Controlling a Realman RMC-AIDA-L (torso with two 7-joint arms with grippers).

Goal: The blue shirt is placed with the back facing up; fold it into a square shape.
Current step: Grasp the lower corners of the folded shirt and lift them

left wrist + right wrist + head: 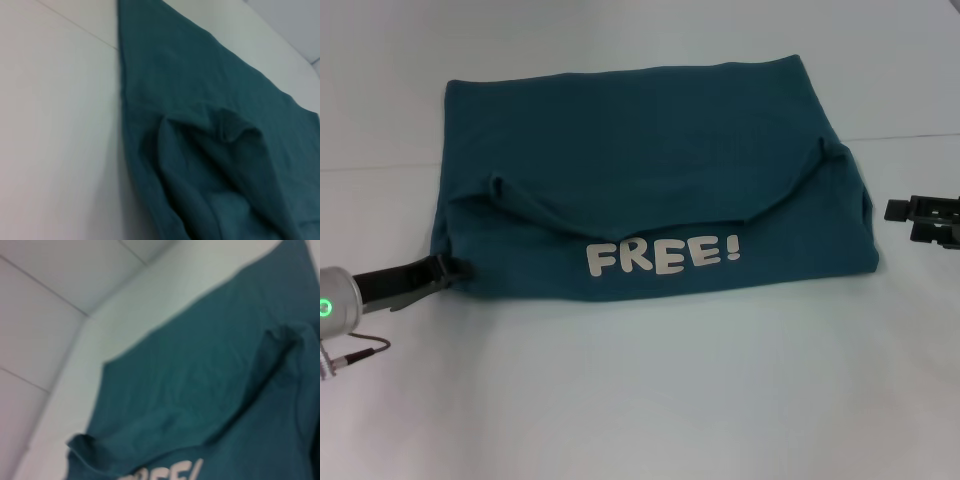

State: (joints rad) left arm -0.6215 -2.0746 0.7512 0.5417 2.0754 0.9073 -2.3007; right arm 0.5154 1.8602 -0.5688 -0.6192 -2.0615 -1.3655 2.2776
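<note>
Blue shirt lies flat across the middle of the white table, already doubled: the near portion is turned back over the rest so the white FREE! lettering faces up along the near edge, with a curved fold edge sagging between two puckered corners. Outline is a wide rectangle, not yet a square, so judged step: bring one side over toward the other. Left gripper is low at the shirt's near-left corner, fingertips touching the cloth edge; whether they pinch the fabric or only rest against it cannot be told. To do this well, the grasp should take all layers at that corner, lift only enough to clear the table, and carry straight across so the edges line up; the loose bowed fold is likely to slip or bunch if only the top layer is caught. Right gripper is held above the table just off the shirt's right edge, apart from the cloth; finger state cannot be told. Nothing else on the table obstructs the sweep.
</note>
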